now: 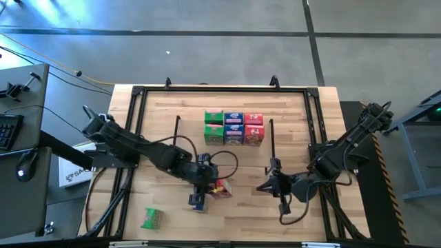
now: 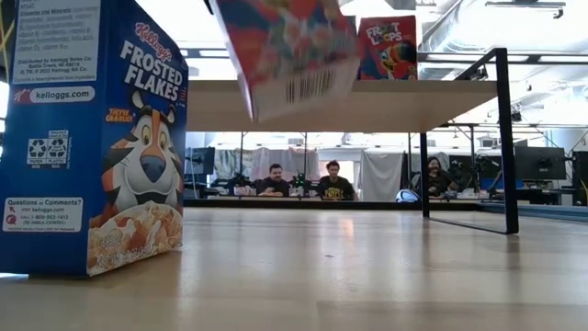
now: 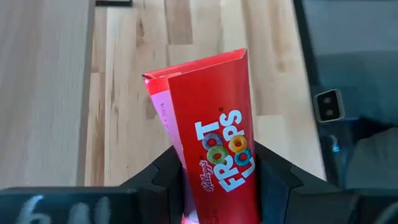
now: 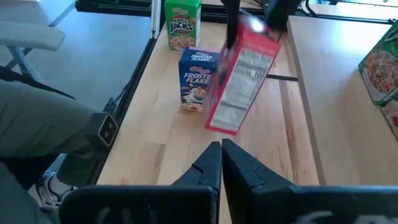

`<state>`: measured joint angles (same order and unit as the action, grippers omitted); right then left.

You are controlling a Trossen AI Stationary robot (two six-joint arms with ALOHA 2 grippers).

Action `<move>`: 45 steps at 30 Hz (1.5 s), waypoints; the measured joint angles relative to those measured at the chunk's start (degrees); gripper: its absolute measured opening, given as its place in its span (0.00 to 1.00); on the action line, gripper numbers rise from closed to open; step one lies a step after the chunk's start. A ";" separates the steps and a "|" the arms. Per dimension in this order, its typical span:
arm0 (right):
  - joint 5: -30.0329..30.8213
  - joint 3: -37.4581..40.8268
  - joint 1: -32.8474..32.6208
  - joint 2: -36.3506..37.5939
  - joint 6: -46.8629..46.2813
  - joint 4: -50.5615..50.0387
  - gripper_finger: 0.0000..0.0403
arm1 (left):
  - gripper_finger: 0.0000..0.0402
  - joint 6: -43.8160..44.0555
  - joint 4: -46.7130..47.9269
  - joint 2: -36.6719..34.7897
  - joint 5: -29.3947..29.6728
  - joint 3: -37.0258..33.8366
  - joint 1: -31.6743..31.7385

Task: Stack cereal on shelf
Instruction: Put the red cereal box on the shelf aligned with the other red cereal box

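Near the table's front, left gripper clamps a red Froot Loops box tilted in the air, long axis leaning, with the shelf and its stacked boxes farther back toward centre, while the shut right gripper waits nearby.

Two dark, near-black jointed arms are being shown. Black cables are being looped loosely beside the left arm and under the right arm. Broad, matte black, angular fingers are being seen on the left gripper; the right gripper is being formed of two tapered black fingers.
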<state>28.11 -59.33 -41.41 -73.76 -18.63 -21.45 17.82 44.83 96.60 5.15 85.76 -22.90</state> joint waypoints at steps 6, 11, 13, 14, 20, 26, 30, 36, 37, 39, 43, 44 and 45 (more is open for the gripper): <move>0.85 0.00 -0.37 0.00 -0.57 0.37 0.00 | 0.30 0.48 -0.19 3.68 0.94 0.00 0.00; 0.88 0.00 -0.35 0.00 -0.44 0.35 0.00 | 0.31 0.86 -0.16 5.89 2.10 -0.01 -0.28; 0.87 0.00 -0.35 0.00 -0.42 0.35 0.00 | 0.33 0.46 -0.12 6.08 2.78 -0.02 -0.47; 0.88 0.00 -0.33 0.00 -0.42 0.35 0.00 | 0.34 0.46 -0.20 6.09 3.25 -0.02 -0.54; 0.81 0.00 -0.15 0.00 -1.20 0.35 0.00 | 0.43 0.03 -0.19 6.09 4.42 -0.02 -0.52; 0.60 0.00 0.63 -0.18 -3.80 0.36 0.02 | 0.52 -0.07 -0.92 6.09 4.46 -0.02 -0.75; 0.53 0.00 1.58 -1.57 -4.07 1.03 0.08 | 0.54 -0.09 -1.35 6.09 4.92 -0.02 -0.77; -2.39 0.00 4.50 -6.75 -4.07 7.09 0.26 | 0.42 0.10 -1.56 0.00 12.27 -0.42 -3.86; -3.29 0.00 5.07 -7.77 -4.07 8.87 0.30 | 0.39 0.64 -2.12 -2.00 13.09 -1.28 -4.88; -5.07 0.00 6.02 -9.82 -3.54 12.58 0.39 | 0.32 2.34 -4.38 -5.91 14.80 -4.00 -6.80; -5.66 0.00 7.92 -13.54 -1.86 18.76 0.56 | 0.18 4.91 -12.46 -13.83 19.15 -11.45 -11.40; -5.53 0.00 8.50 -14.41 -1.86 20.20 0.60 | 0.15 5.26 -15.33 -15.89 20.64 -13.42 -12.64; -5.35 0.00 9.15 -15.35 -1.89 21.94 0.64 | 0.12 5.53 -17.54 -17.84 22.49 -15.46 -13.92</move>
<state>22.76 -59.33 -32.26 -89.10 -20.52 0.49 23.35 27.29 78.76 27.64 70.30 -36.82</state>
